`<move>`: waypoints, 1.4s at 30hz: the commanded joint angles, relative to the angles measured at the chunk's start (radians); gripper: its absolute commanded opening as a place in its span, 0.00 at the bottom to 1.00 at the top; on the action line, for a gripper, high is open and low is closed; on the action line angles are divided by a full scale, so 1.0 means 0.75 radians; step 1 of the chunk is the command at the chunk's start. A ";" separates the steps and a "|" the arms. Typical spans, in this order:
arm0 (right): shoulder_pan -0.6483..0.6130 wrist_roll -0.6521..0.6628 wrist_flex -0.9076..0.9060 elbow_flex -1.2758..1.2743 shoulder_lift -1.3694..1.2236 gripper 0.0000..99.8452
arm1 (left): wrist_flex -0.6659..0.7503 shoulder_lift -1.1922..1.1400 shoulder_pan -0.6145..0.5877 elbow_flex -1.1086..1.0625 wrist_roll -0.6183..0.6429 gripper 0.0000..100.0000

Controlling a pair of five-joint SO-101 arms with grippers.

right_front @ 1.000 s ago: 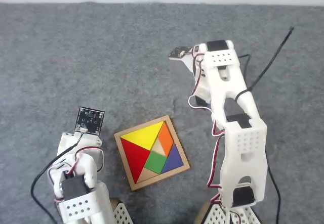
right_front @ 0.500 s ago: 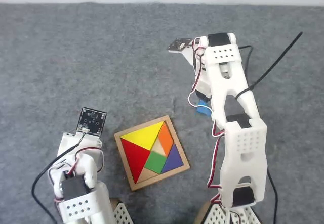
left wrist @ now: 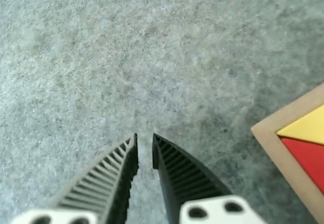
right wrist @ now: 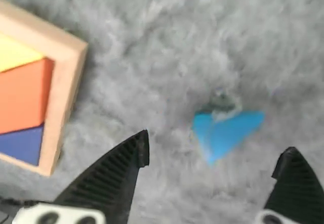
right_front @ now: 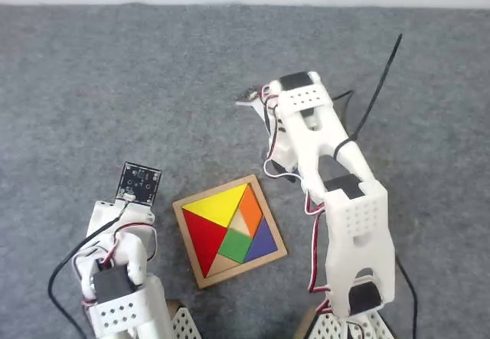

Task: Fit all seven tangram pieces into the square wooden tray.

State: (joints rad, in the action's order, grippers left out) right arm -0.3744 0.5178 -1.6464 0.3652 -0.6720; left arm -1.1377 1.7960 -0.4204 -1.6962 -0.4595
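Observation:
The square wooden tray (right_front: 269, 215) lies on the grey carpet with yellow, red, orange, green and dark blue pieces in it, plus pale wood-coloured patches near its middle and front. A light blue triangle (right wrist: 226, 130) lies flat on the carpet just beyond a tray corner (right wrist: 68, 72). My right gripper (right wrist: 215, 155) hovers open over it, one finger on each side and neither touching it. The right arm (right_front: 306, 125) stands to the right of the tray and covers the triangle from above. My left gripper (left wrist: 144, 143) is open just a crack above bare carpet, near another tray corner (left wrist: 283, 135). The left arm (right_front: 115, 278) sits at the front left.
Grey carpet covers the whole table, with open room at the back and left. A black cable (right_front: 375, 102) loops off the right arm.
The right arm has swung left, toward the tray. The blue triangle, seen beside it half a second ago, is now covered by it from above. The left arm has not moved.

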 commanded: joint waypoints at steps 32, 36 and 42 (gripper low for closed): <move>0.054 -0.096 0.187 -0.029 -0.073 0.18 | -0.006 0.027 -0.008 0.017 -0.010 0.06; 0.056 -0.094 0.187 -0.031 -0.073 0.18 | -0.006 0.027 -0.008 0.017 -0.010 0.06; 0.056 -0.094 0.179 -0.033 -0.062 0.13 | -0.006 0.027 -0.008 0.017 -0.010 0.06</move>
State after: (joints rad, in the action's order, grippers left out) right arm -0.3299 0.4519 -1.5052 0.3544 -0.7119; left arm -1.1377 1.7960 -0.4204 -1.6962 -0.4595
